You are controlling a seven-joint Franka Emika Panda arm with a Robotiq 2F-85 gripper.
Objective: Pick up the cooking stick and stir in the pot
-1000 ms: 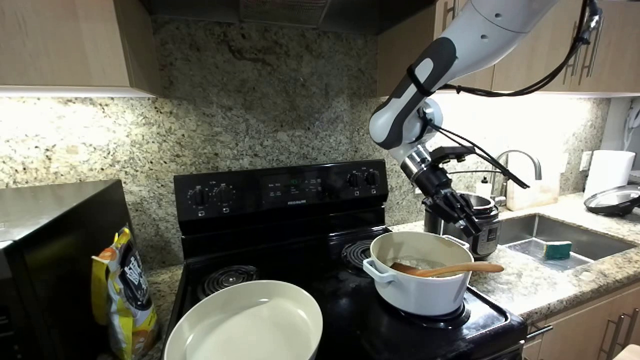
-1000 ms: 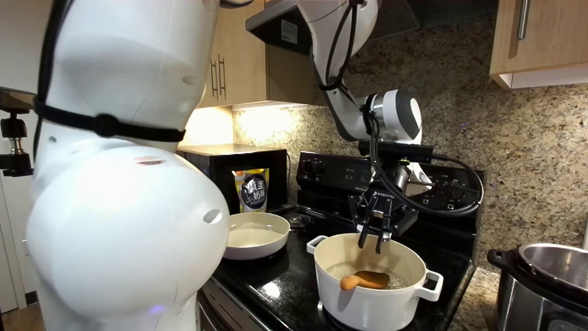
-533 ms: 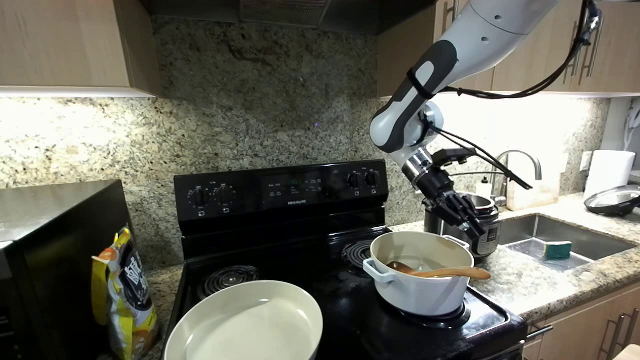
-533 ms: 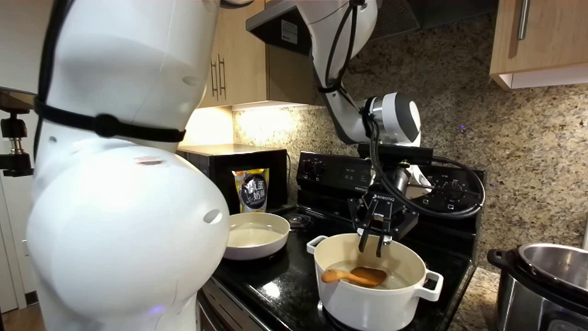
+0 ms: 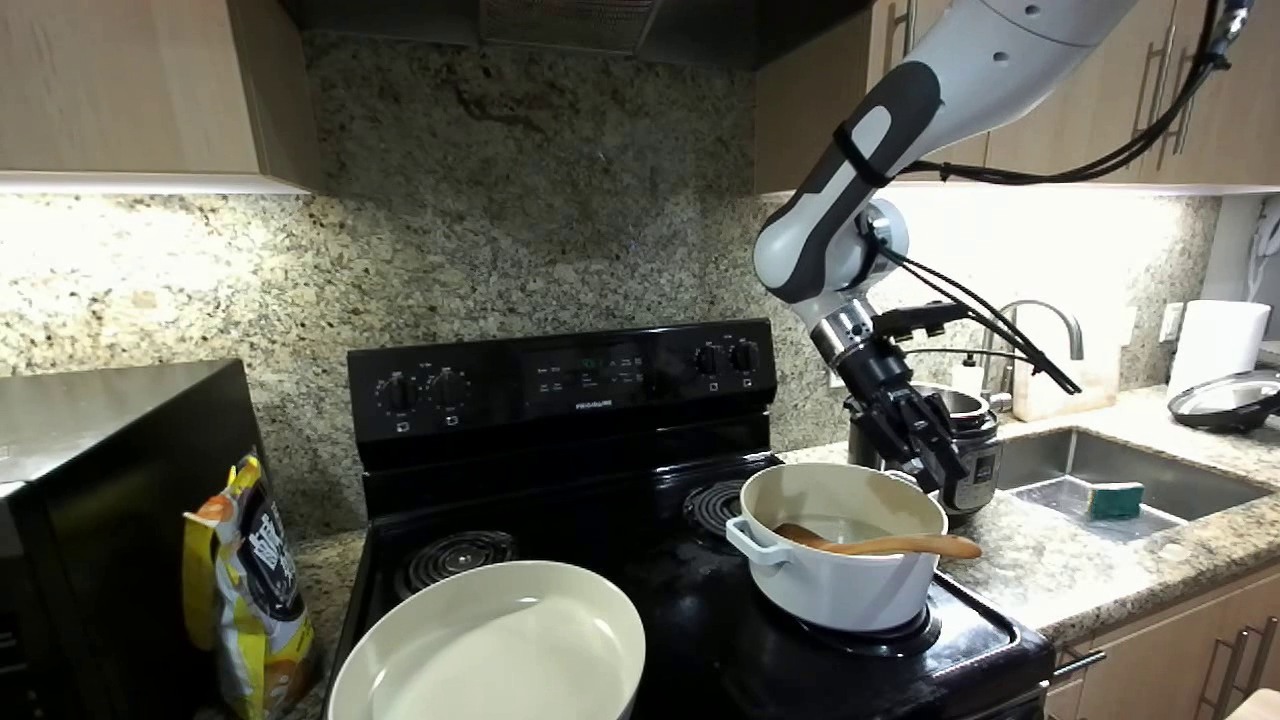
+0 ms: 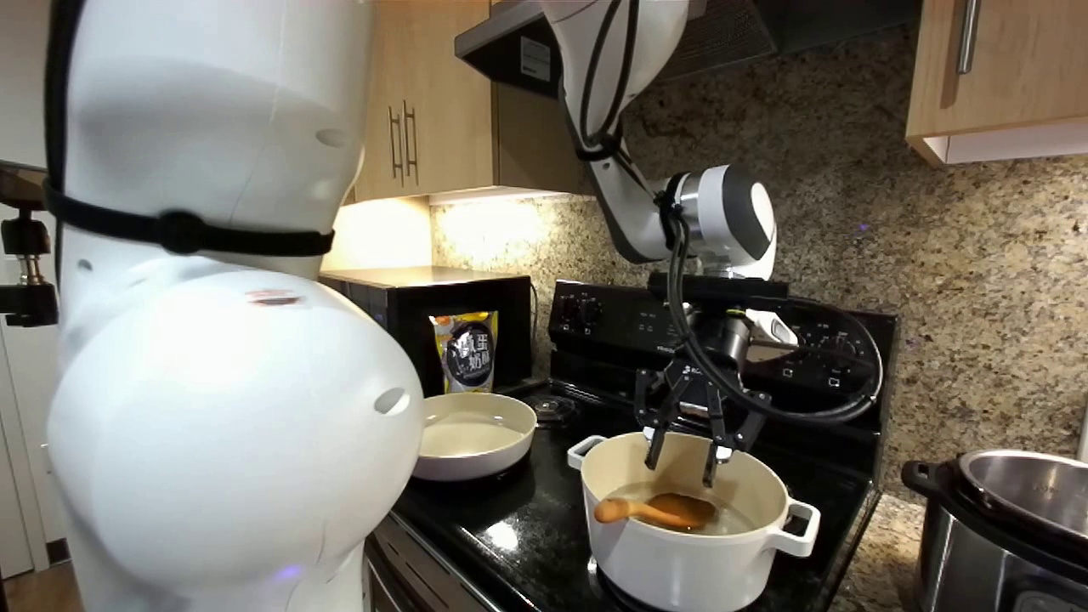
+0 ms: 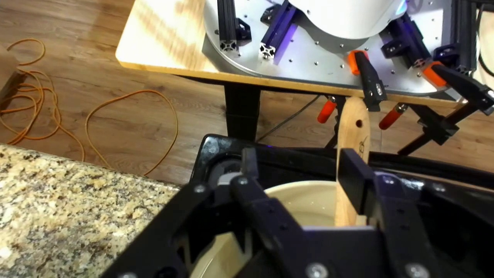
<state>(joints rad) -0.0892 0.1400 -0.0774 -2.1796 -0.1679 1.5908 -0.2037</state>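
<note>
1. In an exterior view, the pot (image 6: 680, 565) sits on the black stove (image 6: 544, 493). The cooking stick (image 6: 648, 511) lies in it, its darker head in clear liquid (image 6: 735, 520) a little towards six o'clock from the middle, its handle crossing the rim at eight. The gripper (image 6: 682, 471) hangs on the twelve o'clock side, fingers pointing down over the far half of the pot's mouth and spread well apart. From the pot, a steel cooker (image 6: 977, 544) stands at three o'clock, a shallow white pan (image 6: 476, 463) between nine and ten, a snack bag (image 6: 469, 353) at ten.

2. In an exterior view, with the pot again as the dial, a sink (image 5: 1180, 475) holding a green sponge (image 5: 1115, 500) lies towards three o'clock, a paper towel roll (image 5: 1222, 340) at two, the pan between eight and nine. The stick's head is inside at eight; its handle pokes past the rim at four. The gripper slants down, tips near the rim at two.

3. In the wrist view, the gripper reaches in from six o'clock, a wide gap between its fingers. The stick's holed handle end points to twelve. The finger on the three o'clock side covers part of the stick; whether they touch, I cannot tell. A granite counter (image 7: 85, 208) is at eight, an orange cord (image 7: 146, 91) at ten, black clamps (image 7: 372, 83) at two.
</note>
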